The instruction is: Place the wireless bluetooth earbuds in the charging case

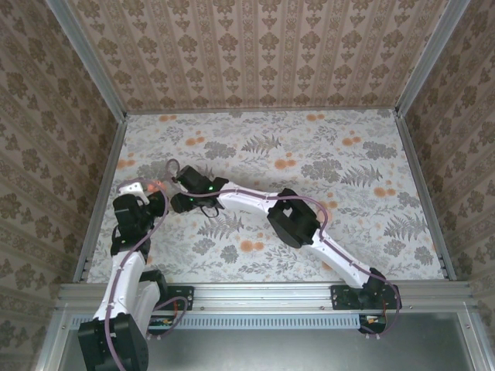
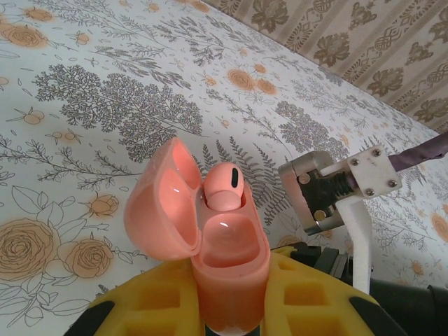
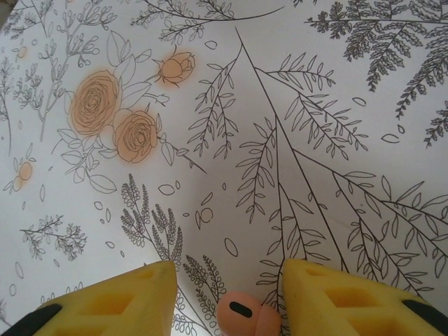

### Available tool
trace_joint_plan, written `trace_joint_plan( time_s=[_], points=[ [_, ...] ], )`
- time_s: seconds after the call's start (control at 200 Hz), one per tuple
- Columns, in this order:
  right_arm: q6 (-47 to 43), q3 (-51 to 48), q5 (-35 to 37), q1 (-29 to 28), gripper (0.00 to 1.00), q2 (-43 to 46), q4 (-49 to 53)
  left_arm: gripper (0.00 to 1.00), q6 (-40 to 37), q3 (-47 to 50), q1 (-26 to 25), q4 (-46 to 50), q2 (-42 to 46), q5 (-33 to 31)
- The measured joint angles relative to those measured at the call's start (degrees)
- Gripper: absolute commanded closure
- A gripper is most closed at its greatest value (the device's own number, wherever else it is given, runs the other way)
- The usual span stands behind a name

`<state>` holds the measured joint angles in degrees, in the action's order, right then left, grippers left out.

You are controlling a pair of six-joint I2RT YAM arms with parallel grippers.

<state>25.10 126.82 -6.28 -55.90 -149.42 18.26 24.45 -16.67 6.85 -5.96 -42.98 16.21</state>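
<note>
Crowding open charging case (image 2: 227, 259): right gripper (image 3: 227, 283)

Coral-pink case (image 2: 227, 269) and earbud (image 2: 225, 187); yellow pads (image 3: 119, 304); white surface (image 1: 387, 220) printed with grey ferns and orange roses; beige walls (image 1: 255, 46) with brown damask motifs; white arms (image 1: 246, 202).

Floral-print tabletop (image 1: 309, 147), damask-patterned brown walls (image 1: 255, 46), metal corner posts (image 1: 89, 58), even light.

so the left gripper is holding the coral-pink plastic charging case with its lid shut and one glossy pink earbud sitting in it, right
No, the lid is open, as the left wrist view shows. The left gripper does hold the coral-pink plastic charging case, and one glossy pink earbud sits in it.
</note>
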Motion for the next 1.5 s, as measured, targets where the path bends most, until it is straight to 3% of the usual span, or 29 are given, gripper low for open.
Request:
trace_joint_plan(
  time_s=[0.235, 0.615, 0.975, 1.5],
  points=[
    [-2.29, 0.59, 4.31, -0.7, 0.7, -0.24, 1.46, 0.85, 0.0, 0.2, 0.0, 0.24, 0.74, -0.22],
    [-3.78, -6.51, 7.63, -1.16, 0.75, 3.45, -1.66, 0.85, 0.0, 0.2, 0.0, 0.63, 0.74, -0.44],
    [-4.13, -30.45, 10.69, -0.94, 0.75, 17.92, -6.4, 0.85, -0.02, 0.2, -1.01, 0.39, 0.7, -0.31],
    [-2.21, -66.25, 13.05, 3.8, 0.74, 42.58, -10.91, 0.85, -0.74, 1.33, -13.18, -6.36, -6.69, 0.83]
  ],
)
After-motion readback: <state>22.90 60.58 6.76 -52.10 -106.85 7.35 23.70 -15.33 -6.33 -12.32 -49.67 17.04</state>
